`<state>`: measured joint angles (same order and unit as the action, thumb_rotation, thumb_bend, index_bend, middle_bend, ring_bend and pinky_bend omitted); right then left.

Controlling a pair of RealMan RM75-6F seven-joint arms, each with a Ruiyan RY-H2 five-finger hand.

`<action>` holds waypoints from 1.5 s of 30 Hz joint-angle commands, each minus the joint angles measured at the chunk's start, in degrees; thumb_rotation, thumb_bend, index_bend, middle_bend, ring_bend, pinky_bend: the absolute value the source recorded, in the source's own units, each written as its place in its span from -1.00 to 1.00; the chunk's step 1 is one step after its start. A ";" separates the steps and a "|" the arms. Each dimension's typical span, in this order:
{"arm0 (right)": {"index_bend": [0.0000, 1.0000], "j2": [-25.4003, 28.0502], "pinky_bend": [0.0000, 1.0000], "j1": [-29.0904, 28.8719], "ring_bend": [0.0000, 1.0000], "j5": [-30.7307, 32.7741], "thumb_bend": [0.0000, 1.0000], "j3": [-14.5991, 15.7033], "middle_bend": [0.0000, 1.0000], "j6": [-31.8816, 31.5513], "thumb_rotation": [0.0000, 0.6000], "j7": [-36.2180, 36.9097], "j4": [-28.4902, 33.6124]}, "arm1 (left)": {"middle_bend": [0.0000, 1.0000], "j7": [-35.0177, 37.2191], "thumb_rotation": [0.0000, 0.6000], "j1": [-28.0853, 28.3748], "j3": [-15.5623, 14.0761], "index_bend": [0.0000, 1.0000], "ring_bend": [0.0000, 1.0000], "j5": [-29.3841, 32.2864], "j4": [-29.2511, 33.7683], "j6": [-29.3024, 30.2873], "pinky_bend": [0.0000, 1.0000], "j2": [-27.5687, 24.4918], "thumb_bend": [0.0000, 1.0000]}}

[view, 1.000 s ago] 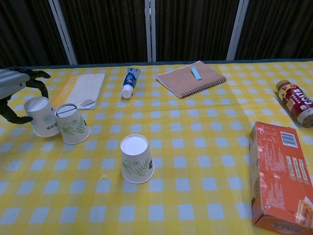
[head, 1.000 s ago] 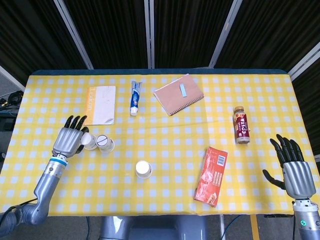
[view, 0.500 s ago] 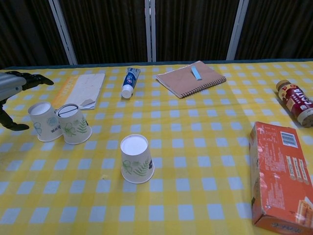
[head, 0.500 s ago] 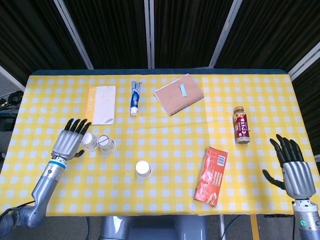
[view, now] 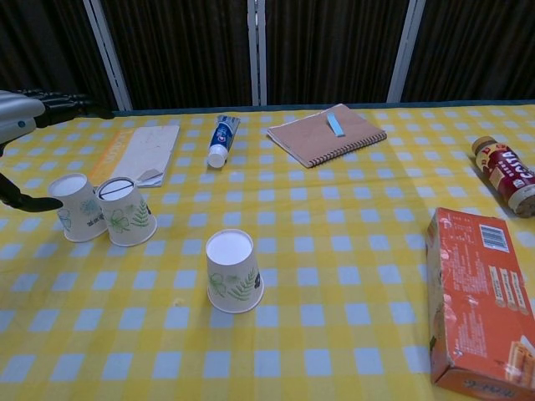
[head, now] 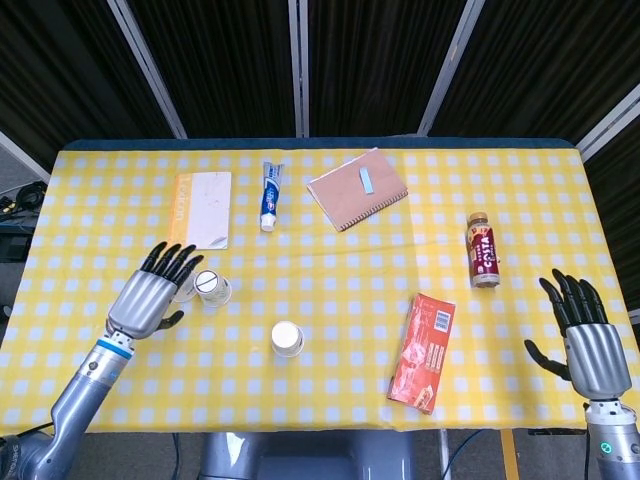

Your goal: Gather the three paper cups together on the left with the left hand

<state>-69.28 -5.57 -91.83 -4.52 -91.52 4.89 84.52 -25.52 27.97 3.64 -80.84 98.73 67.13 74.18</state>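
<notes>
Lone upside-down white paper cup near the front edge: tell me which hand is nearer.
Left. The left hand hovers just up-left of the cup; the right hand is across the table.

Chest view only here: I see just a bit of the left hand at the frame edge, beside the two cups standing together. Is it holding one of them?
Observer: No. The head view shows the whole left hand, fingers spread, with its fingertips over the leftmost cup and gripping nothing.
Operator: And the right hand? My view has none of it.
Observer: The right hand is open with its fingers apart, at the right front corner of the table. It is well apart from the red box and the bottle.
</notes>
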 commanded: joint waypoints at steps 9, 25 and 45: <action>-0.92 0.48 -1.00 0.11 -1.00 0.35 -0.74 -0.38 -1.00 -0.33 1.00 1.14 0.03 | -1.00 -11.79 1.00 4.62 -1.70 -0.74 -1.00 -0.48 4.69 -6.69 -1.00 4.72 -0.50; -0.92 2.07 -1.00 0.62 -1.00 0.46 -0.74 -0.76 -1.00 -1.40 1.00 4.88 0.71 | -1.00 -23.79 1.00 9.61 0.67 -0.73 -1.00 9.10 4.42 -11.06 -1.00 13.11 -0.46; -0.92 3.17 -1.00 1.03 -1.00 0.40 -0.74 -0.96 -1.00 -2.14 1.00 7.72 0.89 | -1.00 -30.52 1.00 14.15 0.46 -0.14 -1.00 19.34 3.31 -10.29 -1.00 18.78 -0.28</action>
<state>-66.12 -4.55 -91.41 -5.48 -93.66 12.61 85.40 -56.14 42.09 4.19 -61.43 101.98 56.65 92.91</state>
